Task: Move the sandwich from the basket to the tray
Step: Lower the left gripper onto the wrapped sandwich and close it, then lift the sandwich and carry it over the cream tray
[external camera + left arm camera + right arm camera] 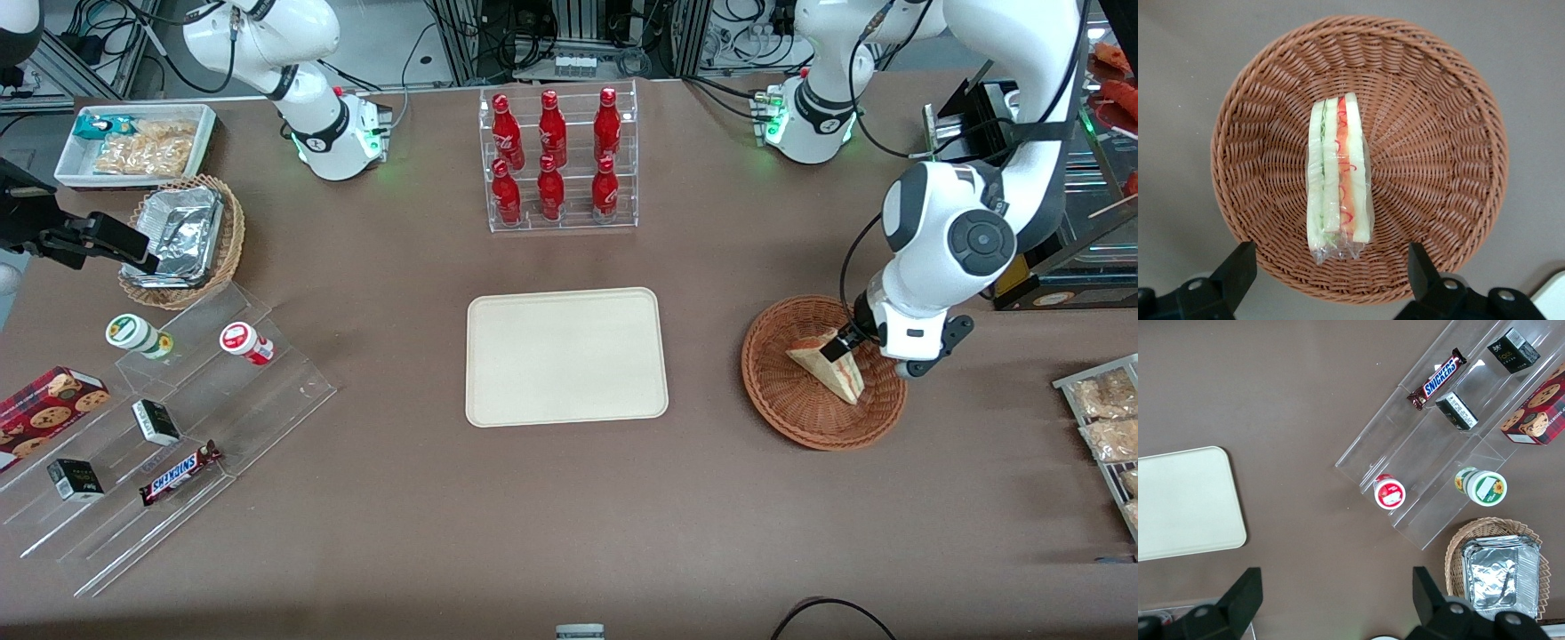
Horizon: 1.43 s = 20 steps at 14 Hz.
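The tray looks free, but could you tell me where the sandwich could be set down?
The whole tray is bare. The open gripper hovers over the sandwich in the basket; bare table lies between basket and tray.

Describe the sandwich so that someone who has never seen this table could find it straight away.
Start at the cream tray in the middle of the table, then look toward the working arm's end for the round reddish-brown wicker basket. The sandwich stands in it on edge, directly under the open pincer. It is the only item in that basket: a wrapped pale bread wedge with red and green filling.
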### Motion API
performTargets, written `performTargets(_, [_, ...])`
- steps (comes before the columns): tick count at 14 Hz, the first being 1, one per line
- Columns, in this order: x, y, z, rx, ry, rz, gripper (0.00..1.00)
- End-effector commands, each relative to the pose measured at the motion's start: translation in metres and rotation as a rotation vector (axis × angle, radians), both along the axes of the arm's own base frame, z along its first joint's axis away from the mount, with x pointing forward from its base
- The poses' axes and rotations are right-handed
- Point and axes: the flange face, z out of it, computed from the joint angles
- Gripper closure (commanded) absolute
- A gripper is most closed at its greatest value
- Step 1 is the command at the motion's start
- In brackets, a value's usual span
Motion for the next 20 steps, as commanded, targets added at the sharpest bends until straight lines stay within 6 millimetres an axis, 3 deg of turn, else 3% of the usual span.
performTargets(1, [-0.002,-0.001,-0.031,0.008,-0.015,0.009,0.00])
performTargets(5, [-0.005,-0.001,-0.074,-0.002,-0.016,0.008,0.03])
performTargets(7, [-0.002,0.000,-0.081,-0.004,-0.018,0.010,0.78])
performTargets(8, [0.002,0.003,-0.076,-0.006,-0.029,0.019,0.91])
performTargets(11, [0.008,0.004,-0.041,0.002,-0.030,0.011,0.94])
performTargets(14, [0.018,-0.004,0.023,0.022,0.024,-0.004,0.94])
performTargets(15, [0.020,-0.017,0.045,0.025,0.032,-0.021,0.94])
performTargets(17, [0.026,-0.068,0.090,0.028,0.026,-0.096,0.93])
performTargets(18, [0.027,-0.099,0.102,0.025,0.015,-0.147,0.93])
performTargets(20, [0.025,-0.159,0.102,0.013,-0.001,-0.236,0.92])
